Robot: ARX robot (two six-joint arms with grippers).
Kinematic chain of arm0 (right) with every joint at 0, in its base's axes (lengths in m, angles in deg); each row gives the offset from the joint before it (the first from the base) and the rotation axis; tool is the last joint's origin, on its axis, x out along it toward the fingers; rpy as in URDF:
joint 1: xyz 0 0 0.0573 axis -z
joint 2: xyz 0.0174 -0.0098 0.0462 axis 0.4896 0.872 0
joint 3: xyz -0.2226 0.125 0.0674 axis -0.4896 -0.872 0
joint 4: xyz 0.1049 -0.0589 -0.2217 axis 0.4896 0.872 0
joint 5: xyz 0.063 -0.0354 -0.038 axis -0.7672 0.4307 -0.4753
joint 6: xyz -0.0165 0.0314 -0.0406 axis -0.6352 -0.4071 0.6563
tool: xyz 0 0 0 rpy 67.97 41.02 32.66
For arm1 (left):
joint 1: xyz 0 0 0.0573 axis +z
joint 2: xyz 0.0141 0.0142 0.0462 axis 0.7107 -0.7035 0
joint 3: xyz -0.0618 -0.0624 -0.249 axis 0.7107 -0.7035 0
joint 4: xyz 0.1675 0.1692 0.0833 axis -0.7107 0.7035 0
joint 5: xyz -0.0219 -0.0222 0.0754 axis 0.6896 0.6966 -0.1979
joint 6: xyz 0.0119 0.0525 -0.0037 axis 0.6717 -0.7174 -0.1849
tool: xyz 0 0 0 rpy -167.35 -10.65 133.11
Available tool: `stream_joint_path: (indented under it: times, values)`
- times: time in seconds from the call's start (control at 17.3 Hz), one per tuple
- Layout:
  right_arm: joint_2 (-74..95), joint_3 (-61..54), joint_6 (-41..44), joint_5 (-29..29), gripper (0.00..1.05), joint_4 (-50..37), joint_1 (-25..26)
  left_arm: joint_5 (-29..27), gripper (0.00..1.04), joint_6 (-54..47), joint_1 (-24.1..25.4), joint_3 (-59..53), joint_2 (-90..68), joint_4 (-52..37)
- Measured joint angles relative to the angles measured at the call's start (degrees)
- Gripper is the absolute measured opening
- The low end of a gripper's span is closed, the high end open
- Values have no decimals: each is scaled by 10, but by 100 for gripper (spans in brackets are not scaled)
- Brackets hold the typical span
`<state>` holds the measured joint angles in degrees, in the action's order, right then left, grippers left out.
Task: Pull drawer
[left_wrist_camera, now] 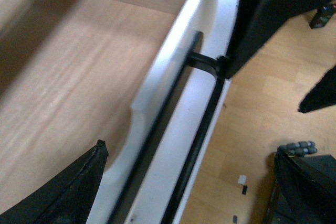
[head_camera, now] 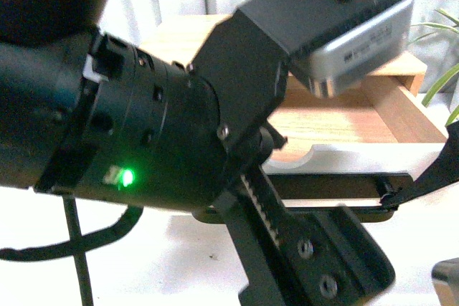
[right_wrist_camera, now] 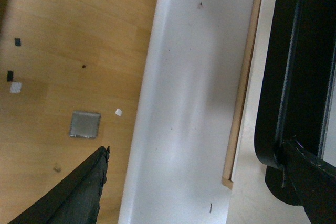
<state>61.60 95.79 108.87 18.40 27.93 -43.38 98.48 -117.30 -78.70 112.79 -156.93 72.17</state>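
The drawer [head_camera: 337,116] stands pulled out, its bare wooden inside showing behind a white front with a semicircular notch [head_camera: 337,152]. The long black bar handle [head_camera: 323,185] runs along that front. In the left wrist view the white front [left_wrist_camera: 173,124] and handle [left_wrist_camera: 195,135] pass between the fingers of my open left gripper [left_wrist_camera: 184,192], one finger [left_wrist_camera: 68,192] over the drawer's inside. My right gripper [right_wrist_camera: 194,187] is open around a white panel [right_wrist_camera: 194,93]. One right finger [head_camera: 423,180] reaches the handle's right end.
My left arm [head_camera: 143,141] fills most of the front view. Plant leaves [head_camera: 445,55] hang at the right and a black cable [head_camera: 79,249] lies at the lower left. Below is wooden floor [left_wrist_camera: 252,129] with tape bits and a square metal plate [right_wrist_camera: 85,124].
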Motion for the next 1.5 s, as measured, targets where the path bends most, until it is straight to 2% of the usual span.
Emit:
stream_joint_path:
  times: [0.23, 0.4, 0.69, 0.75, 0.81, 0.92, 1.04, 1.15, 1.21, 1.27, 1.33, 1.5]
  values:
    - [-17, 19, -13, -27, 98, 24, 23, 15, 98, 33, 28, -4, 37, -17]
    - [-41, 42, -45, -68, 98, 33, 45, 28, 98, 79, 49, -13, 57, -73]
    - [-60, 72, -177, -182, 98, 14, 109, 5, 98, 219, 116, -16, 95, -168]
    - [-64, 72, -229, -202, 98, -31, 124, -23, 98, 248, 135, -20, 97, -181]
    - [-64, 72, -299, -193, 98, -106, 141, -46, 98, 277, 158, -30, 97, -200]
    - [-46, 67, -466, -105, 98, -250, 179, -99, 98, 328, 207, -53, 103, -233]
    - [-46, 49, -643, -42, 98, -317, 226, -141, 98, 368, 263, -71, 120, -230]
    - [-82, 5, -799, -30, 98, -349, 265, -181, 98, 400, 331, -99, 143, -230]
    - [-106, -31, -854, 8, 94, -415, 268, -198, 88, 378, 340, -141, 157, -319]
    - [-149, -81, -880, 78, 81, -471, 258, -196, 75, 339, 338, -198, 200, -371]
    - [-218, -129, -895, 122, 68, -445, 240, -193, 63, 313, 332, -236, 231, -394]
    - [-307, -202, -908, 161, 31, -454, 214, -194, 27, 294, 332, -315, 282, -403]
